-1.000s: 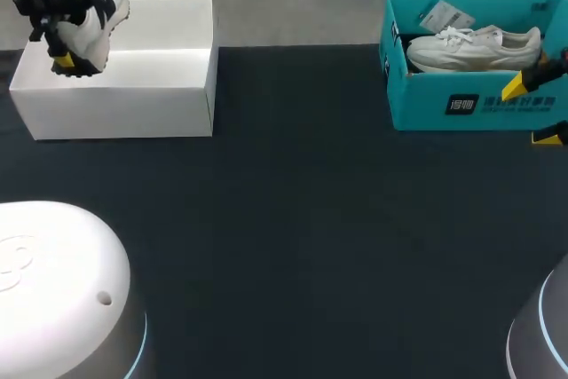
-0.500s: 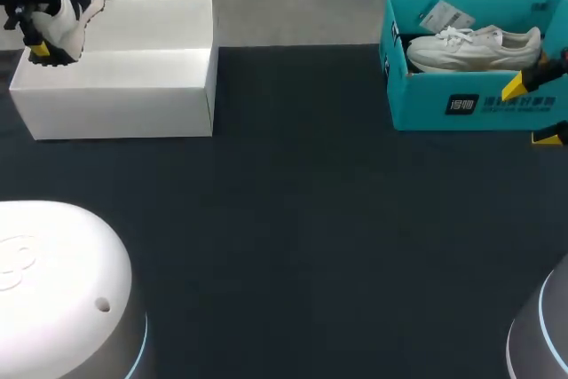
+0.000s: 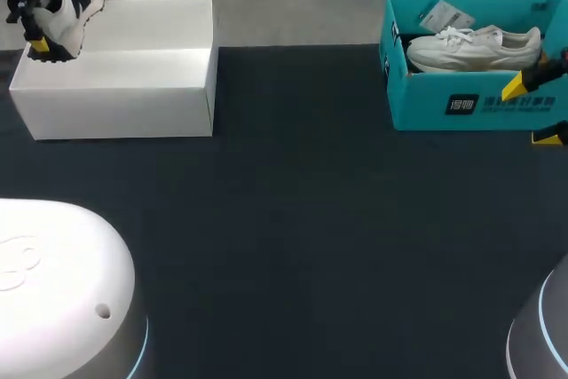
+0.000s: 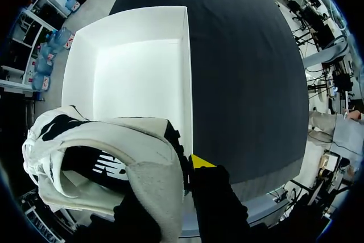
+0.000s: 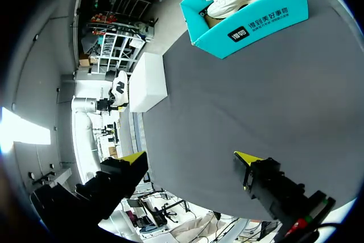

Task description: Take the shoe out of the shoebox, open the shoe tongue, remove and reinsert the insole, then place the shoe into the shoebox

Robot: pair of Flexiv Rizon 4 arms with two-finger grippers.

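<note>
My left pincer (image 4: 181, 170) is clamping the white-and-black mesh sneaker (image 4: 108, 152) by the wall of its collar, one yellow tip showing on the outside and the other finger tucked inside the shoe. The sneaker's length is running off to one side of my fingers rather than along them, and its opening is facing my wrist.

Directly beneath it, the open white cardboard shoebox (image 4: 185, 55) is lying empty, with the shoe hanging clear above the box's far left corner. The box itself is sitting at the far left corner of the black table (image 3: 293, 219), its long side along the far edge.

From here, the bare middle of the table is lying to the right and nearer than the box, but the shoe probably has to travel down into the box next.

My right pincer (image 3: 532, 113) is hanging wide and empty at the table's right edge, just in front of the teal cardboard box (image 3: 426, 104) holding an all-white sneaker (image 3: 470, 46), well apart from the held shoe.
</note>
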